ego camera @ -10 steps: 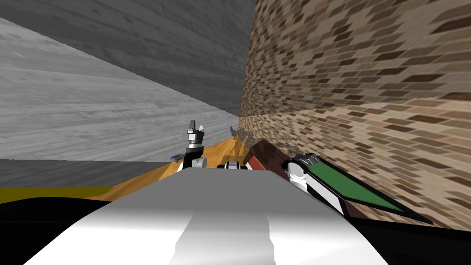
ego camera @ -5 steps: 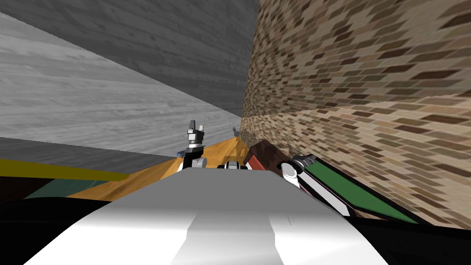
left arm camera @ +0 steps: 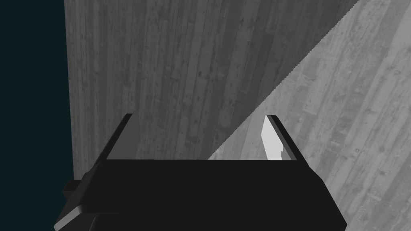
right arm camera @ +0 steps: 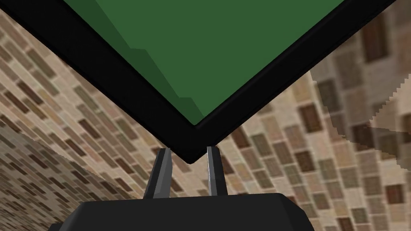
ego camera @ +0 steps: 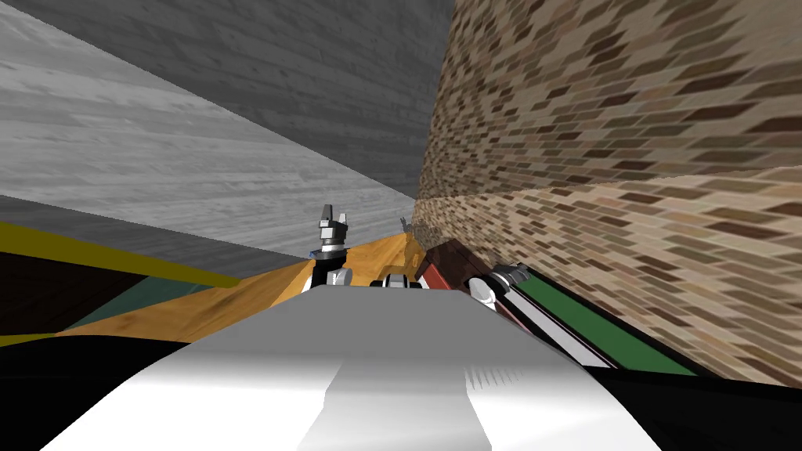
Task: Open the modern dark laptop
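Observation:
The dark laptop (ego camera: pixel 595 329) stands at the right by the brick wall, its lid raised, with a green screen inside a black frame. In the right wrist view a corner of that lid (right arm camera: pixel 224 48) sits between my right gripper's (right arm camera: pixel 188 149) two fingers, which stand close together on it. In the head view the right gripper (ego camera: pixel 513 272) is at the lid's far end. My left gripper (ego camera: pixel 333 215) is held up over the orange wooden table (ego camera: pixel 258 294), open and with nothing between its fingers (left arm camera: pixel 275 140).
A reddish-brown block (ego camera: pixel 446 266) lies just left of the laptop. A small blue thing (ego camera: pixel 315 253) peeks out behind the left arm, and a small grey object (ego camera: pixel 405 225) stands at the table's far end. The brick wall (ego camera: pixel 626 156) runs close along the right.
My view has swung, so the walls and the yellow strip at the left have shifted. The right gripper and the lid's far end have moved slightly left, and the green screen looks narrower.

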